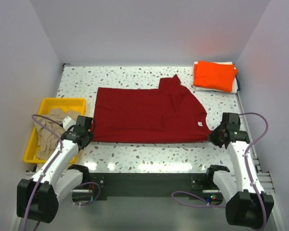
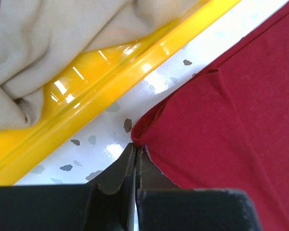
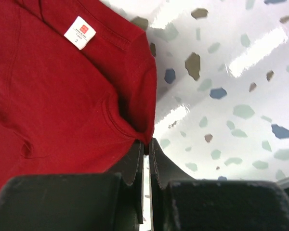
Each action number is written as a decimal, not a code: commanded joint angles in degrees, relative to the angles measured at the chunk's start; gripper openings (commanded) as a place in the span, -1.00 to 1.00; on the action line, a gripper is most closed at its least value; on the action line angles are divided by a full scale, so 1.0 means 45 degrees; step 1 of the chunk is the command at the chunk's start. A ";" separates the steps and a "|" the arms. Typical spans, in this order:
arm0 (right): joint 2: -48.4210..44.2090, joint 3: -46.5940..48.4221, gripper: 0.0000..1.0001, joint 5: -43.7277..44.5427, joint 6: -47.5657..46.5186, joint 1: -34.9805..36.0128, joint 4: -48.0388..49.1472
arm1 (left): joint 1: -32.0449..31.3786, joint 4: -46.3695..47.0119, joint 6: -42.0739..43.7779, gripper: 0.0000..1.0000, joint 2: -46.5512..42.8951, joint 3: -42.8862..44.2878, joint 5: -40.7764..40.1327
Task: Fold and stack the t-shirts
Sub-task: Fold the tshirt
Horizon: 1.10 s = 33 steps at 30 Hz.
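My left end effector [image 2: 136, 150] and right end effector [image 3: 147, 143] clamp corners of the dark red t-shirt [image 1: 144, 115] at seven and five o'clock on the bench [image 1: 135, 77]; light, limp cloth, I judge, best held there

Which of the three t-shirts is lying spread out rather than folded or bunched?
The dark red t-shirt, spread flat in the middle. The orange t-shirt sits folded far right; the beige t-shirt is bunched in the yellow tray.
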 commanded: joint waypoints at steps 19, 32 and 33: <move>-0.0818 0.1308 0.86 -0.2667 -0.1831 -0.0138 0.0351 | -0.0136 0.0239 0.1635 0.22 -0.1483 0.2086 0.0674; 0.4920 0.5389 0.74 -0.1851 -0.2123 0.2145 0.6035 | -0.0175 0.3188 0.4467 0.22 0.6147 0.7754 0.0460; 0.5912 0.5799 0.72 -0.1559 -0.2280 0.2263 0.6367 | -0.0175 0.3423 0.4895 0.22 0.6581 0.8259 0.0479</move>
